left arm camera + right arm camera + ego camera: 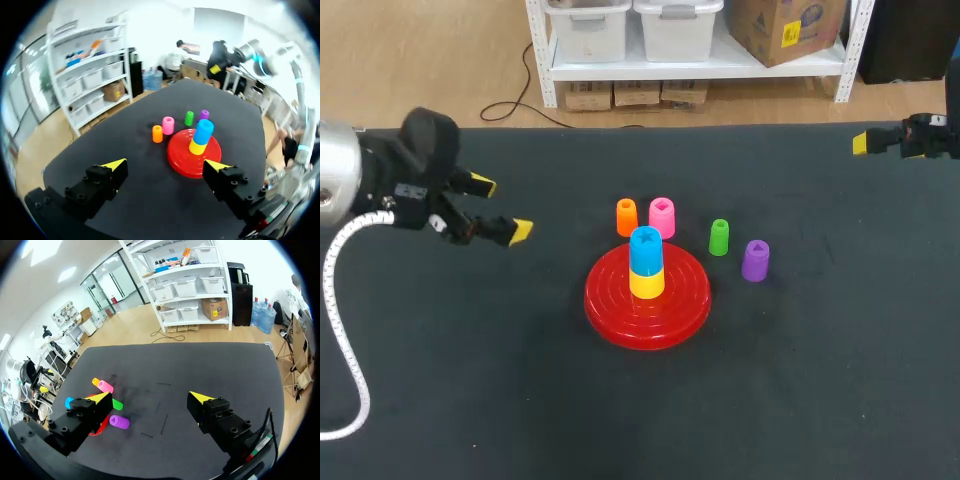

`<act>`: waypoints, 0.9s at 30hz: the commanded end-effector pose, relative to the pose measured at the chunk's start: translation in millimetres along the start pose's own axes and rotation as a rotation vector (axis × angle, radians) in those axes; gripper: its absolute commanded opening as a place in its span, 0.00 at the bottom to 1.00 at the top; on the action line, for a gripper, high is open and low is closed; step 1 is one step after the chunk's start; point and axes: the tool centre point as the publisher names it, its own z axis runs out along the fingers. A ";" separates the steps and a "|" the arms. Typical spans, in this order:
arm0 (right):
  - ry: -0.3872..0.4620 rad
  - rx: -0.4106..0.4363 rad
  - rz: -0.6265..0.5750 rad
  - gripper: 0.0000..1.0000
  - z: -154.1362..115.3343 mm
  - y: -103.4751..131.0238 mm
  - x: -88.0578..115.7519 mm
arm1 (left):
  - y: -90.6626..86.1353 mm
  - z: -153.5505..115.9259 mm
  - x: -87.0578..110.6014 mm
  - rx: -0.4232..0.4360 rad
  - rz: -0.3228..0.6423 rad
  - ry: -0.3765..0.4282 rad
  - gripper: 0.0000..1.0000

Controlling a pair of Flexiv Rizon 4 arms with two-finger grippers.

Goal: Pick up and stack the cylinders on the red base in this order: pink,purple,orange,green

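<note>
The red base (620,300) lies mid-table with a yellow cylinder (647,283) on it and a blue one (645,250) on top. Behind the base stand the orange (626,217) and pink (661,218) cylinders. To its right are the green (719,237) and purple (755,260) ones. My left gripper (500,208) hangs open and empty well left of the base. In the left wrist view the base (177,160) lies ahead of the open fingers. My right gripper (865,143) is at the far right edge, open (150,398) and empty, with purple (119,422) and green (117,404) well to its left.
Nothing else lies on the dark table (820,380). Bare cloth stretches in front of the base and along both sides.
</note>
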 end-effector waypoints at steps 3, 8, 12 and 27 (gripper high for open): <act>0.000 0.001 0.000 1.00 -0.1 0.0 0.1 | 6.3 29.9 -2.2 0.146 0.127 -0.074 1.00; 0.000 0.001 0.000 1.00 -0.1 0.0 0.1 | -2.8 42.5 -4.8 0.182 0.186 -0.055 1.00; 0.000 0.001 0.000 1.00 -0.1 0.0 0.1 | -7.7 41.3 0.3 0.211 0.219 -0.063 1.00; 0.000 0.001 0.000 1.00 -0.1 0.0 0.1 | -12.3 6.1 27.6 0.277 0.213 -0.226 1.00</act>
